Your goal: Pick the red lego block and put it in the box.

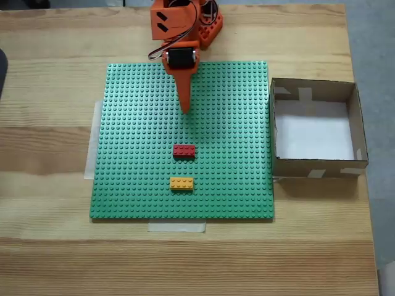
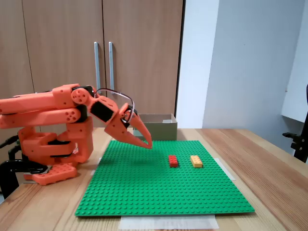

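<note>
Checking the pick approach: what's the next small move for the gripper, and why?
Probably reach forward over the baseplate and open above the red lego block. The gripper hangs short of it, above the studs, holding nothing; its jaws look closed. The block sits nearer the arm than the yellow brick; the box is empty.

- a light wooden table [image 1: 49, 142] with lengthwise grain carries everything; in a fixed view from the side its top [image 2: 269, 168] runs back toward the cupboards.
- a flat green studded baseplate [image 1: 142, 179] lies on the table, near its middle, also seen from the side [image 2: 144, 187].
- strips of pale tape [image 1: 177, 227] show at the baseplate's near edge and at its left edge in the fixed view from above; the near strip shows from the side too [image 2: 166, 222].
- the box [image 1: 358, 132] sits on the table just beside the baseplate's right edge in the view from above; from the side it stands behind the baseplate [image 2: 161, 129].
- the orange arm base [image 2: 55, 159] rests on the table at the baseplate's far edge [image 1: 210, 31].
</note>
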Robot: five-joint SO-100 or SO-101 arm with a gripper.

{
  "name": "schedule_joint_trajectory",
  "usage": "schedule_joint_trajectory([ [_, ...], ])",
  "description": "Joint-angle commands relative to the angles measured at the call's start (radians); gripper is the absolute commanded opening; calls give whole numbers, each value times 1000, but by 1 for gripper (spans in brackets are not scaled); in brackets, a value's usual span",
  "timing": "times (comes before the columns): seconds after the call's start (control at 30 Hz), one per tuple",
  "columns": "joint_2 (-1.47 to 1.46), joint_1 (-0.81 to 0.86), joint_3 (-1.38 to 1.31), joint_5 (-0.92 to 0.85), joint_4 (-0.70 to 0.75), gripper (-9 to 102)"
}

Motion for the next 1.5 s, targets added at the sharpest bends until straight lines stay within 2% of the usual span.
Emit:
schedule_joint_trajectory([
  [0.0, 11, -6, 9, -14, 6, -1],
  [0.13, -5, 0, -15, -29, 6, -1],
  [0.47, -104, 9, -190, -34, 130, -1],
  [0.8, -454, 48, -465, -44, 95, -1],
  [0.93, -601, 38, -586, -54, 117, -1],
  [0.97, -736, 32, -699, 8, 117, -1],
  [1.13, -948, 43, -899, 28, 126, -1],
  [1.47, -1239, 52, -1143, 71, 198, -1],
])
